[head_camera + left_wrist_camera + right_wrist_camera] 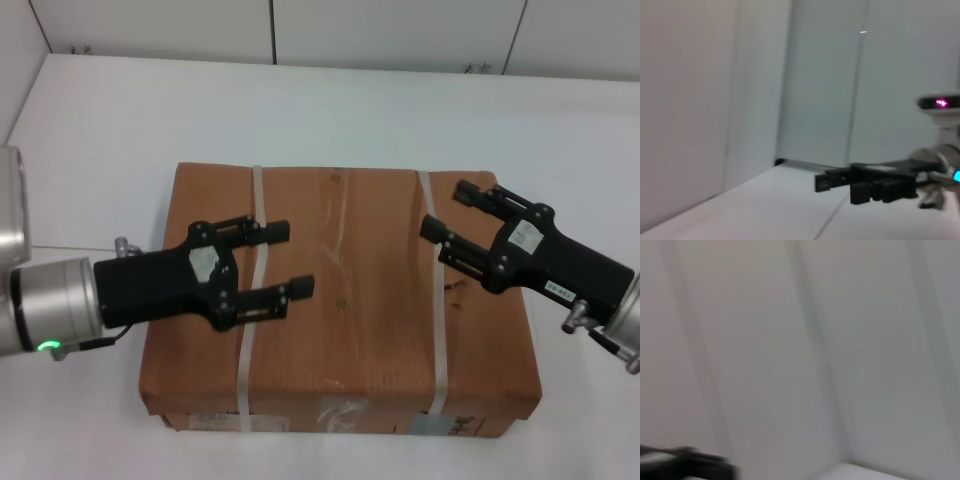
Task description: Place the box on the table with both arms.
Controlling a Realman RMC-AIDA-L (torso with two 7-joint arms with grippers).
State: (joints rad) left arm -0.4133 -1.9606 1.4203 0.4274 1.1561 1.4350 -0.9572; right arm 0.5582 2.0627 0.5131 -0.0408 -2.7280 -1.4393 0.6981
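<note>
Brown paper-wrapped flat box (340,300) (two whitish straps) lying on white smooth table (330,110) | left black gripper (295,260) above it, jaws parted, empty | right black gripper (445,210) likewise.

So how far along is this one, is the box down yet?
Done, it seems: the box lies flat on the table. In hand: the left gripper and right gripper are above its top, jaws open, holding nothing; whether they touch the paper cannot be told. Left: probably only pulling both arms clear.
</note>
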